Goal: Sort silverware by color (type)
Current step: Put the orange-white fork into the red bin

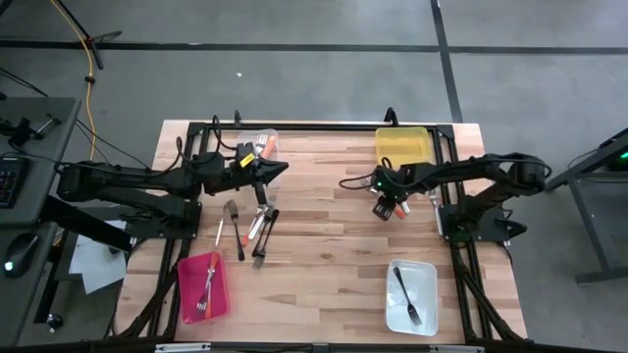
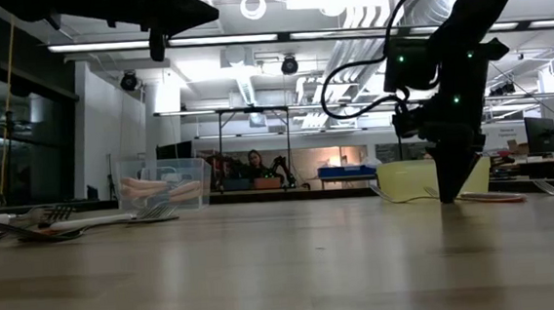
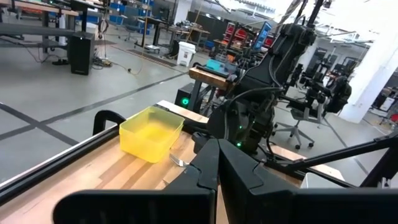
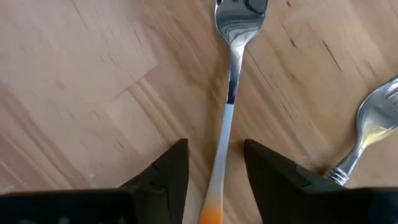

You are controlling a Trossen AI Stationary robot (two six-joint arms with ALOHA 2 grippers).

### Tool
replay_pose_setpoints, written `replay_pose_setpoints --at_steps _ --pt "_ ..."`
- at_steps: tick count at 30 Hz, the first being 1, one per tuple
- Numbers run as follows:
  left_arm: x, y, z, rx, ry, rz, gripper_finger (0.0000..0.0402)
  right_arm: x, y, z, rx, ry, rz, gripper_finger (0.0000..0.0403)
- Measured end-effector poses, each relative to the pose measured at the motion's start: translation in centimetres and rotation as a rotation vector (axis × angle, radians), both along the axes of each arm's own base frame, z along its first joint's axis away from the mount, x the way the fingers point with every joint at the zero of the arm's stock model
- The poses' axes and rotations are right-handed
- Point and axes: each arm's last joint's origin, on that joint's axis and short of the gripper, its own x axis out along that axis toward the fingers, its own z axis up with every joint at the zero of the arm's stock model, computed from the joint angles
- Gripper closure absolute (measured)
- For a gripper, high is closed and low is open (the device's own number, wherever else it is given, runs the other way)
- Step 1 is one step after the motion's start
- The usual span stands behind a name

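Four bins sat on the bench. The clear bin at the far left held orange-handled pieces, though I couldn't count them. The yellow bin at the far right looked empty from above. In the red bin at the near left lay a red-handled fork. The white bin at the near right held one dark fork.

The rest of the silverware lay loose on the bench: a small pile left of centre, between the clear and red bins, with dark, white and orange handles mixed.

The right claw was down at the bench just in front of the yellow bin, its fingers part open and straddling an orange-handled fork that lay flat on the wood. They hadn't closed on it. A second fork lay just beside it.

The left claw hung above the bench near the clear bin, shut and holding nothing.
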Motion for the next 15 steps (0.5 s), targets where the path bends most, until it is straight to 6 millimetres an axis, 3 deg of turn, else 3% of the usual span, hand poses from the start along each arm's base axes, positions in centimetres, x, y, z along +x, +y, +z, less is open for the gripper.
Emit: replay_pose_setpoints --at_steps 3,8,15 --pt "0.00 0.00 0.00 -0.001 0.000 0.000 0.0401 -0.06 -0.10 -0.03 0.010 0.001 -0.004 0.0301" --pt "0.00 0.00 -0.03 -0.023 -0.005 0.000 0.0401 -0.12 -0.09 0.01 0.018 -0.005 -0.005 0.0391" --pt "0.00 0.00 -0.03 -0.024 -0.004 0.000 0.0400 0.24 0.04 0.50 0.016 -0.022 0.020 0.0398"
